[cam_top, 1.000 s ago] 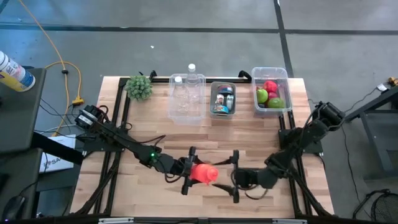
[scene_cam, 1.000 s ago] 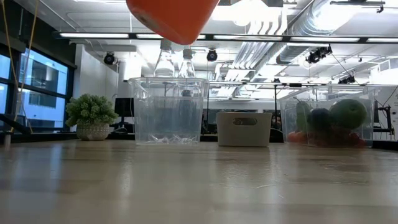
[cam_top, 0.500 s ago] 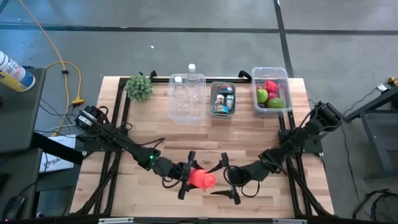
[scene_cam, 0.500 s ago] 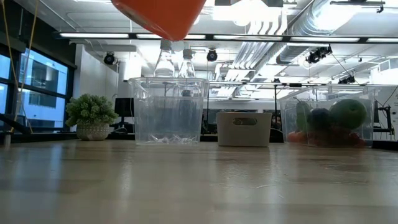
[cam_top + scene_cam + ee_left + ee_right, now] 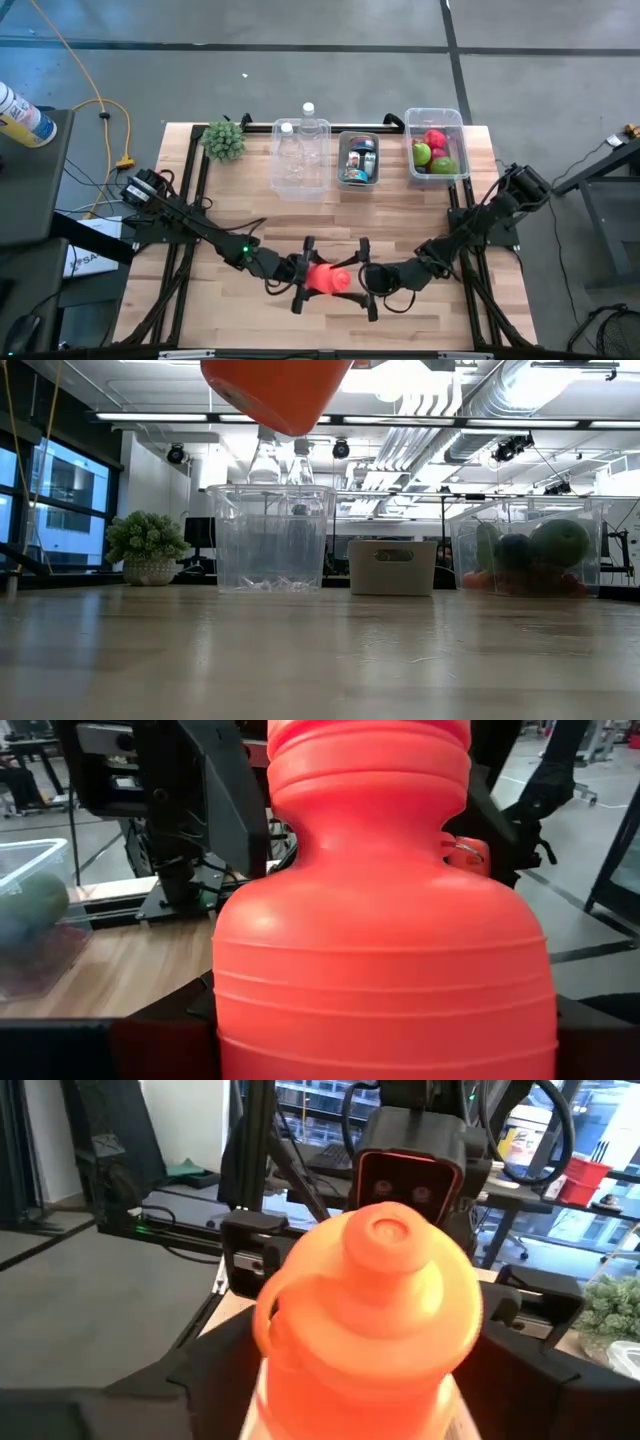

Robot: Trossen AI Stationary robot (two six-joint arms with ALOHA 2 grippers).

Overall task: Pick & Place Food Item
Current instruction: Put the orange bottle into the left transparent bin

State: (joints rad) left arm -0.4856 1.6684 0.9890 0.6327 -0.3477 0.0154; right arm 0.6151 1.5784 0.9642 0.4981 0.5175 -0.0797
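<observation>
I have the orange bottle (image 5: pixel 325 279) in the lower centre of the overhead frame, lifted clear of the table (image 5: pixel 420 215). My left gripper (image 5: pixel 303 275) is clamped on its body, holding it roughly upright, cap on top, in front of my right gripper (image 5: pixel 365 279), whose fingers sit apart around it, I judge for a handover.

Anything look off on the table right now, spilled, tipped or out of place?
Nothing spilled or tipped. The clear bin, the grey bin and the fruit bin sit upright in a row. One unusual thing: the orange bottle is off the table, held in the left hand with the right hand at its other side.
</observation>
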